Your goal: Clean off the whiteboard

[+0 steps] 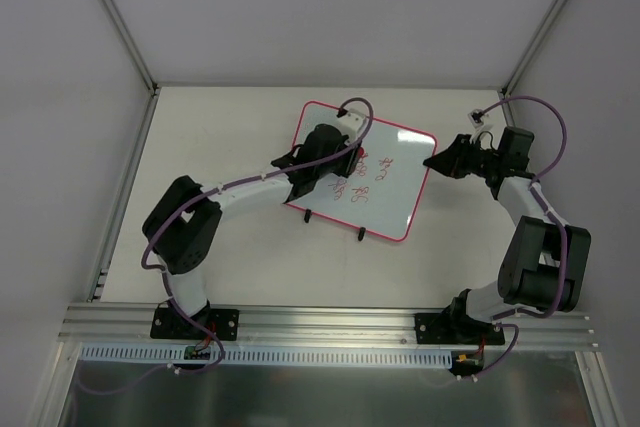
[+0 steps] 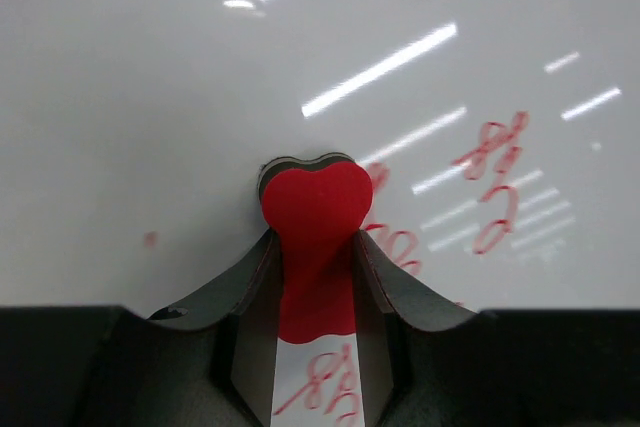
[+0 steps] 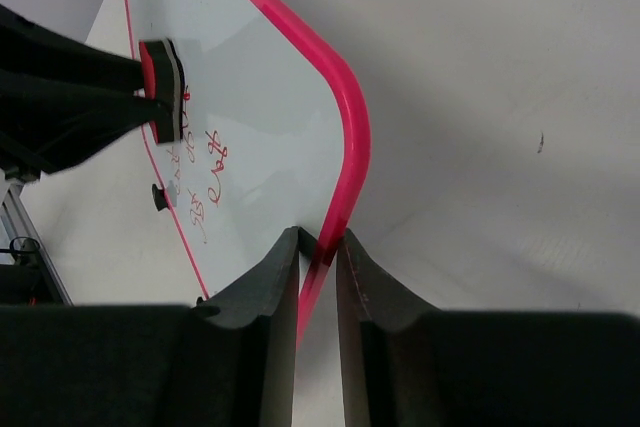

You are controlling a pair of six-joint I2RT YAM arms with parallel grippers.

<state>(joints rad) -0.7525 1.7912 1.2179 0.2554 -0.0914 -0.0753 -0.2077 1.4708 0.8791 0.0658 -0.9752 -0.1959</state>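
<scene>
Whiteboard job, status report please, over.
Left end effector shut on red eraser, against whiteboard. Right end effector clamps the pink frame edge. Red writing not yet erased. Nothing in the way.

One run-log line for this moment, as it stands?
left gripper: shut on eraser, eraser on whiteboard | right gripper: shut on pink frame | red writing: present | erasing: unfinished

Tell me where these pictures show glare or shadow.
Left wrist view: long white light streaks glare across the whiteboard, crossing the red writing. Right wrist view: the pink frame darkens in shadow inside the right end effector. Top view: white glare on the whiteboard's upper right corner, soft shadows under the arms.
</scene>
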